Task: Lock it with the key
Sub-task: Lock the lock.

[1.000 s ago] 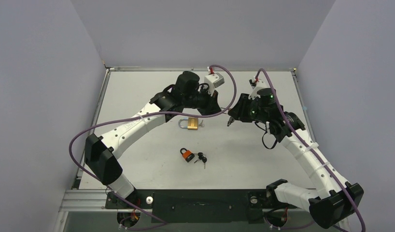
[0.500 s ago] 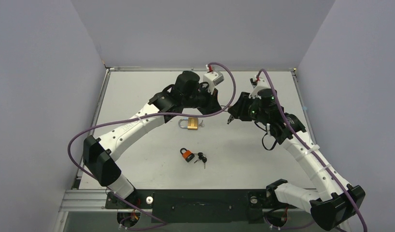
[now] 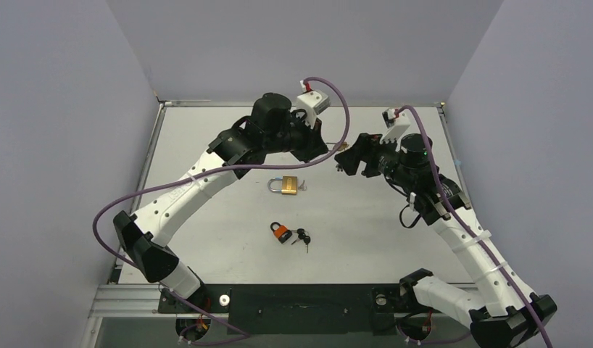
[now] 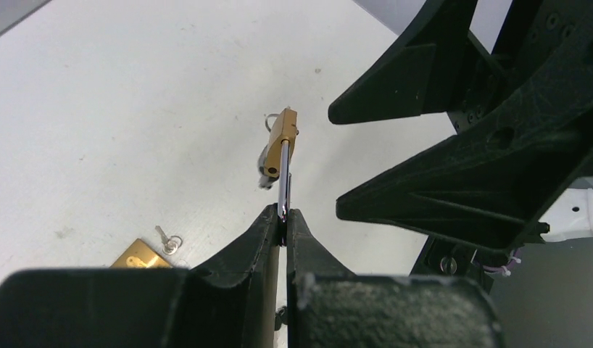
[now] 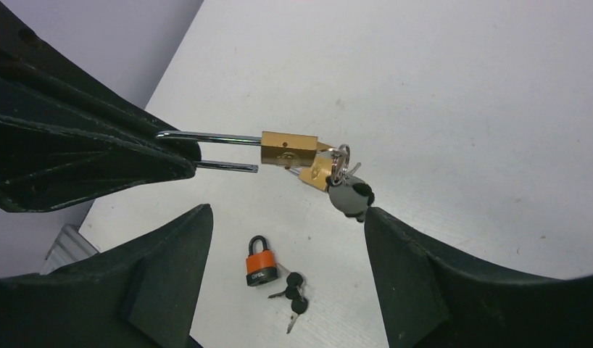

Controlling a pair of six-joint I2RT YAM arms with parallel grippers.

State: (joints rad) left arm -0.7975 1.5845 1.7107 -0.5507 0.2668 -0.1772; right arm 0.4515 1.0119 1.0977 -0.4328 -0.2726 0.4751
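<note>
Padlock [image 5: 288,150] pinched by shackle [image 5: 206,136] in left jaws; right jaws agape beside.

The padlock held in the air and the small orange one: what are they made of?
Held padlock: brass-looking body, matte gold; shackle mirror-bright, likely plated steel. Orange padlock: probably plastic or painted cover, given its flat even colour.

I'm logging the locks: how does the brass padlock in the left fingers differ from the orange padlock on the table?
The brass padlock hangs in the air, pinched by its shackle in the left fingers; the orange padlock lies on the white table. The brass padlock's long shackle is open, one leg free; the orange padlock's short shackle is closed. Both have keys nearby: grey-headed keys, black keys.
</note>
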